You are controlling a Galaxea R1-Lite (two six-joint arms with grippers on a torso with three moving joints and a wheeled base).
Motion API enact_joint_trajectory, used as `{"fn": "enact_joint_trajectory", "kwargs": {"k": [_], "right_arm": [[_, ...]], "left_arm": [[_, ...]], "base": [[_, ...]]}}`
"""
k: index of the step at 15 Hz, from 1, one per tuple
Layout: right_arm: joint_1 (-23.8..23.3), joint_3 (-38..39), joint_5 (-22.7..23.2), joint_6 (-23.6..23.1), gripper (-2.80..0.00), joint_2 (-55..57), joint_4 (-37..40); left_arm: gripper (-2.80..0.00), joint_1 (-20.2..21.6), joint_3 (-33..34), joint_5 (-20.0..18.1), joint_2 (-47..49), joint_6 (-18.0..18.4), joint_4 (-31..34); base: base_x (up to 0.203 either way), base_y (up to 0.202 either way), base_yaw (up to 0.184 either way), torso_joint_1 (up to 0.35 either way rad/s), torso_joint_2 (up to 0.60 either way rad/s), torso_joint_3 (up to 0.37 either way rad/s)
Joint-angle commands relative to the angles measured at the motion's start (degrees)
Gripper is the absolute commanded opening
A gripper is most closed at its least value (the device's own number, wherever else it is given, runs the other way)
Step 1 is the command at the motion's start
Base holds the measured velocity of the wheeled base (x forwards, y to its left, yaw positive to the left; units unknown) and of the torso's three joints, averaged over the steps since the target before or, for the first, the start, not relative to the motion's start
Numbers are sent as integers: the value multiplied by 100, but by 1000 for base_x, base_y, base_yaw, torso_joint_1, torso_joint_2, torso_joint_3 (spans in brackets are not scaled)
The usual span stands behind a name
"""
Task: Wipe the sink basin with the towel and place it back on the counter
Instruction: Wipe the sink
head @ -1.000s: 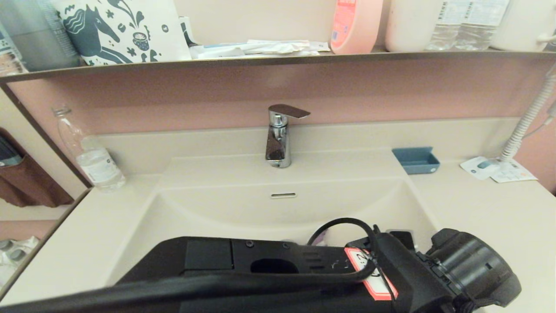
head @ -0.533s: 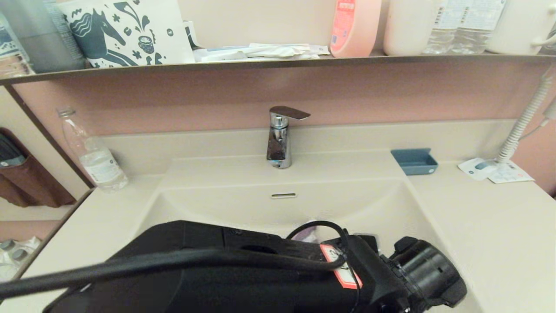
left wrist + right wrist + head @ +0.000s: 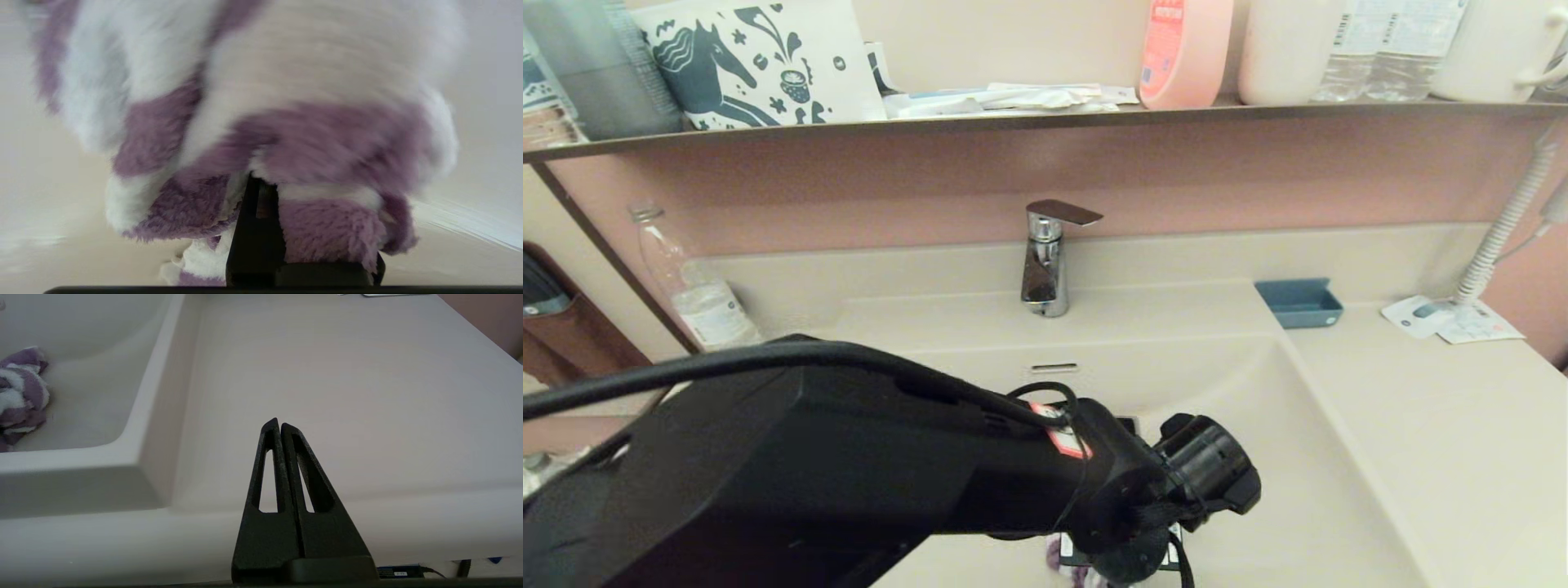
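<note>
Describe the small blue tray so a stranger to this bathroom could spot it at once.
Start at the chrome faucet behind the sink basin and follow the counter toward the robot's right. Just past the basin's rear right corner sits the blue tray, shallow and rectangular. It is the only blue item on the cream top; the white packets lie further right.

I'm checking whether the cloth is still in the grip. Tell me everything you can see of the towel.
The towel is a small fluffy terry cloth with purple and white stripes, bunched into a crumpled wad. The left gripper is shut on it, dark fingers buried in the pile. It sits low inside the sink basin, against the cream floor near the front. In the head view only a scrap shows beneath the left arm.
</note>
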Motion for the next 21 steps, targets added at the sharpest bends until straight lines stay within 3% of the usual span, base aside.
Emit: {"fn": "enact_joint_trajectory", "kwargs": {"k": [1, 5, 12, 16, 21], "right_arm": [[0, 0, 0, -1, -280, 3, 0], [0, 0, 0, -3, -280, 0, 0], [0, 0, 0, -3, -280, 0, 0], [0, 0, 0, 2, -280, 0, 0], [0, 0, 0, 2, -280, 7, 0]], "left_arm": [[-280, 156, 610, 116, -138, -39, 55], [-280, 260, 679, 150, -381, -199, 711], [-280, 817, 1148, 546, -598, -144, 841], [-280, 1216, 1193, 695, -813, 57, 1300], [-280, 1606, 1236, 1145, -1127, 656, 1478]], "base": [[0, 0, 0, 0, 0, 0], [0, 0, 0, 0, 0, 0], [0, 0, 0, 0, 0, 0], [0, 0, 0, 0, 0, 0], [0, 0, 0, 0, 0, 0]]}}
